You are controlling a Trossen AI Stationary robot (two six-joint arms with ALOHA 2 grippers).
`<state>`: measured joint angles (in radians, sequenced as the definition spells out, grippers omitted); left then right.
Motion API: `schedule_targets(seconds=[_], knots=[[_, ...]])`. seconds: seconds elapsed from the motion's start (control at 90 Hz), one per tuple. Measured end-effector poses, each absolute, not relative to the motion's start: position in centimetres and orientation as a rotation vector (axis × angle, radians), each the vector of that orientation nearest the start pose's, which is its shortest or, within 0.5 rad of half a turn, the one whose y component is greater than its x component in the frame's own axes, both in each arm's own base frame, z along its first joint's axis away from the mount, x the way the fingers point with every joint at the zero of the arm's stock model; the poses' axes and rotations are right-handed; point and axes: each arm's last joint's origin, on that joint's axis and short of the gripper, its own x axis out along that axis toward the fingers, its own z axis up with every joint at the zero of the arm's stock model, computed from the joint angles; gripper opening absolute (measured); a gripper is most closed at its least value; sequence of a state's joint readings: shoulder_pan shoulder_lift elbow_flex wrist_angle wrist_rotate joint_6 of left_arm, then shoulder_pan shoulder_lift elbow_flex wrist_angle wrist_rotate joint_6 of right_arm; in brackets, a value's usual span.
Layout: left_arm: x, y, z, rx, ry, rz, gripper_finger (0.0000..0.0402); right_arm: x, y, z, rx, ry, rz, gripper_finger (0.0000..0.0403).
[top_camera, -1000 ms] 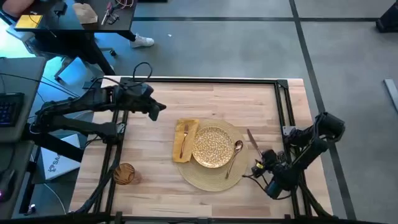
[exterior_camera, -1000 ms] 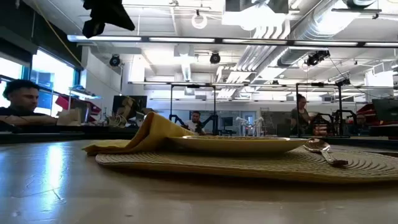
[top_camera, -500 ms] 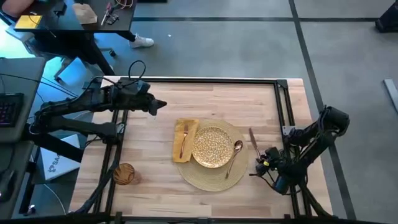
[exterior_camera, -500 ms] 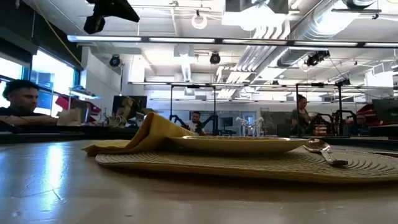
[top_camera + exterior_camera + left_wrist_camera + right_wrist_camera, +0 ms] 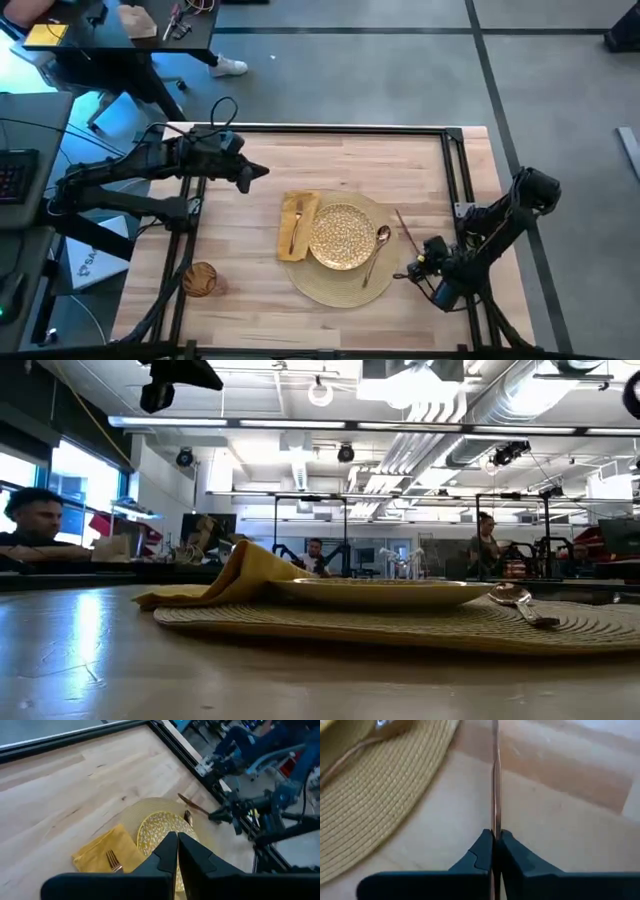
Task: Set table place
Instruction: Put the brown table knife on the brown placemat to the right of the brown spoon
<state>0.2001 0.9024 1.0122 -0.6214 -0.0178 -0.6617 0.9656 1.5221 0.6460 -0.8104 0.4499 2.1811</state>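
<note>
Knife (image 5: 405, 228) now angles a little more across the table (image 5: 400, 160) than half a second back: its blade tip lies just beside the mat (image 5: 345, 290) rim at about 2 o'clock of the plate (image 5: 343, 236), and the handle end has swung toward 5 o'clock, following the right gripper (image 5: 409, 268). That gripper has slid slightly inward from the rail (image 5: 462, 190) and clamps the slim metal knife between its pressed-together fingers (image 5: 512, 855); the right wrist view shows the thin edge of the knife (image 5: 495, 780) running straight out from them over pale wood. The left gripper (image 5: 262, 171) hovers at 11 o'clock of the plate, almost where it was, its fingers (image 5: 197, 855) drawn together on nothing.

The mat is a round coil of woven straw with fine ridges. On it sits the smaller round plate, gold and speckled with glitter. A mustard cloth napkin (image 5: 297, 225), folded into a rectangle, lies at 9 o'clock of the plate, half on the mat, with a metal fork (image 5: 296, 228) along it. A spoon (image 5: 375, 252) with a shiny oval bowl rests on the mat at 4 o'clock of the plate. An amber glass tumbler (image 5: 200, 279) stands well apart at 8 o'clock, near the table's left edge. The tabletop is light wooden planks within a black metal rail.
</note>
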Motion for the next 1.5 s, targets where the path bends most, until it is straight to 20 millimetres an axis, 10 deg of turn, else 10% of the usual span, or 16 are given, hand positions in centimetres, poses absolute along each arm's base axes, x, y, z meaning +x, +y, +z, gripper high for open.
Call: schedule_targets(seconds=[0.889,1.267,1.5], knots=[[14.6,2.9,36.5,-0.615,0.343,0.297,0.0000,19.3,16.6,17.9,0.971,0.717,-1.029,0.0001],[14.6,2.9,36.5,-0.599,0.349,0.295,0.0000,19.8,17.4,14.6,1.079,0.770,-0.990,0.0000],[14.6,2.9,36.4,-0.601,0.350,0.296,0.0000,20.8,17.3,15.9,1.092,0.667,-0.960,0.0000]])
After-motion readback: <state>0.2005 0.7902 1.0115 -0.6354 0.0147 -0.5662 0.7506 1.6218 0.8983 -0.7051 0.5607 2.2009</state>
